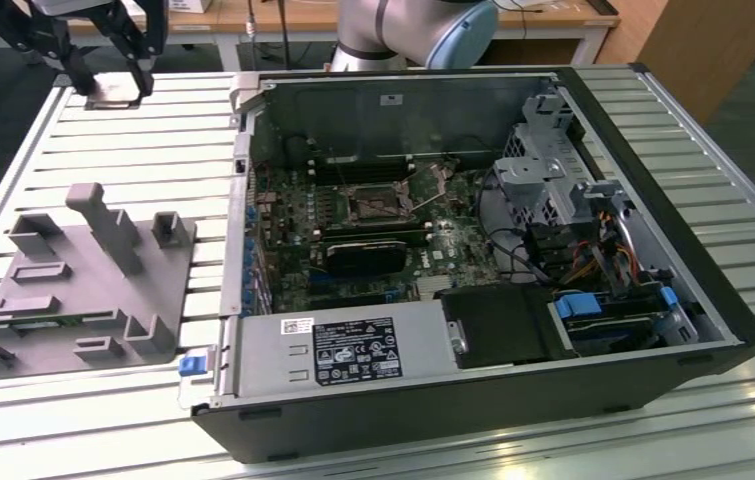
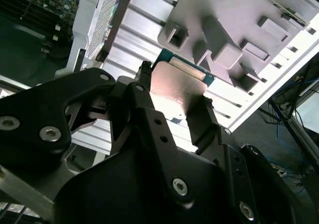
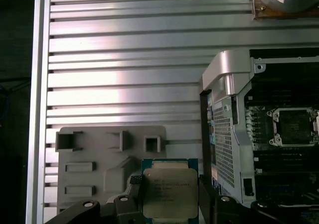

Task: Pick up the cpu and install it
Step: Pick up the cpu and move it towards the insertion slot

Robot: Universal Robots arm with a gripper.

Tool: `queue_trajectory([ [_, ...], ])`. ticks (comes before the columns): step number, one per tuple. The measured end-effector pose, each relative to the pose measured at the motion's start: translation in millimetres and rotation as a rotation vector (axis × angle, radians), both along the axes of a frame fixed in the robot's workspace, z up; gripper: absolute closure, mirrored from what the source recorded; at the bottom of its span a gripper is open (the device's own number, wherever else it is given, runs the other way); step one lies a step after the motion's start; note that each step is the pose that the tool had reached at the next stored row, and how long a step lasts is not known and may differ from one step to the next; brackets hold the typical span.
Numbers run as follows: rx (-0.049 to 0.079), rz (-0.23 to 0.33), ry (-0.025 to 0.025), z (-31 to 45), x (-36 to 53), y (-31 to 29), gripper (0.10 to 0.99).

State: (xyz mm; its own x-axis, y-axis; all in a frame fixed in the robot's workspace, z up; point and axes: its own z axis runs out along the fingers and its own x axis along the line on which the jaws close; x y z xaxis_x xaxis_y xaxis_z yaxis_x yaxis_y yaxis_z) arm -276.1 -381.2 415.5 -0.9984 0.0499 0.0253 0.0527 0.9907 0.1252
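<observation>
Holding the cpu (image 3: 169,191) flat by its edges, the gripper (image 2: 175,90) is clamped on it, probably keeping the contacts untouched. The socket (image 3: 294,127) sits well apart.

Table (image 1: 150,140): slatted aluminium, silver.
Fixture (image 1: 84,290): grey plastic with upright posts and recesses; it lay on the table at 9 o'clock from the computer case (image 1: 484,410) in the exterior view, just beside it.
Case: black tower, lay on its side with the panel off.
Motherboard (image 1: 300,215): sat inside, with the socket frame (image 1: 377,203) near its middle.
Power supply (image 1: 337,350): sat at 6 o'clock from the socket frame.
Drive cage (image 1: 537,165): stood at 3 o'clock from it.
Orange cables (image 1: 607,262): ran at 4 o'clock.
</observation>
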Motion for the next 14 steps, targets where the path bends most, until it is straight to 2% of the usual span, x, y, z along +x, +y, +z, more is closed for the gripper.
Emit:
queue_trajectory([
  [14, 0.000, 0.000, 0.0000, -1.8, 11.1, 9.5, 0.549],
])
